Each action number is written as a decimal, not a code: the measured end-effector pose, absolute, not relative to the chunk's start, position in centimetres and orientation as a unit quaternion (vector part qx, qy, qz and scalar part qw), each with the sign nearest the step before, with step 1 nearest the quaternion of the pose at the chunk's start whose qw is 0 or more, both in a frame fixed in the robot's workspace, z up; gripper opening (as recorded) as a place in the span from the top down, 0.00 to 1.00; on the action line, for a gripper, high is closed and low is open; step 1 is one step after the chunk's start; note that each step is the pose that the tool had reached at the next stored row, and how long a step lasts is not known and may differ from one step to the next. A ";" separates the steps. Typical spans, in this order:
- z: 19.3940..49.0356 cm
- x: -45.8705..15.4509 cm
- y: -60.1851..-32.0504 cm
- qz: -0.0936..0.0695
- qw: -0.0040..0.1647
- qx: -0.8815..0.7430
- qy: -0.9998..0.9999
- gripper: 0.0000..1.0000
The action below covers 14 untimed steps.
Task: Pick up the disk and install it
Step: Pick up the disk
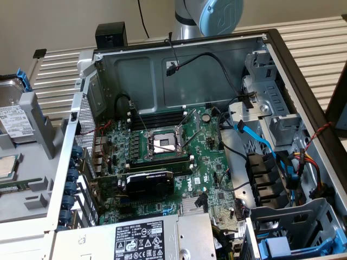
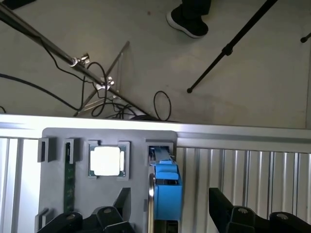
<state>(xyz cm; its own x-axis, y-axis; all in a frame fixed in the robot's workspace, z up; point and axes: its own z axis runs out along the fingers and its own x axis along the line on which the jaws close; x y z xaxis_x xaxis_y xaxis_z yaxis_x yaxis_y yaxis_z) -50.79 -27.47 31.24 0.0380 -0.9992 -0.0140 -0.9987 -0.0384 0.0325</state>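
Note:
The disk point(image 2: 167, 191) stands on edge in a slot of the grey holder point(image 2: 58, 194), its bright blue carrier facing the wrist camera. My gripper point(image 2: 170, 206) is open above it. One black finger point(image 2: 121, 204) is on the side toward the chip and the other finger point(image 2: 221, 206) is over the ribbed table. Both are clear of the carrier. In the exterior view the disk point(image 1: 12, 119) is at the far left, silver with a white label and a blue frame point(image 1: 21, 78). The arm's joint point(image 1: 217, 16) shows behind the case.
A square silver processor chip point(image 2: 107, 161) lies in the holder beside the disk. The open computer case point(image 1: 179, 157) holds a motherboard, cables, and another blue-fronted carrier point(image 1: 282, 246) at its lower right. On the floor are cables, tripod legs and a person's shoe point(image 2: 189, 22).

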 end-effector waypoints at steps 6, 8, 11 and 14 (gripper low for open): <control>30.1 -50.8 -27.7 -0.016 0.007 0.720 -0.693 0.26; 29.8 -50.8 -27.8 -0.016 0.007 0.720 -0.693 0.26; 29.3 -50.8 -28.0 -0.015 0.006 0.720 -0.693 0.26; 29.0 -50.6 -28.0 -0.015 0.006 0.720 -0.693 0.26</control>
<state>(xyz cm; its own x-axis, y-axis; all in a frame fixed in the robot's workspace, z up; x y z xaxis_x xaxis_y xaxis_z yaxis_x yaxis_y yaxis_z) -50.60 -27.97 29.00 0.0380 -0.9992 -0.0139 -0.9988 -0.0384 0.0291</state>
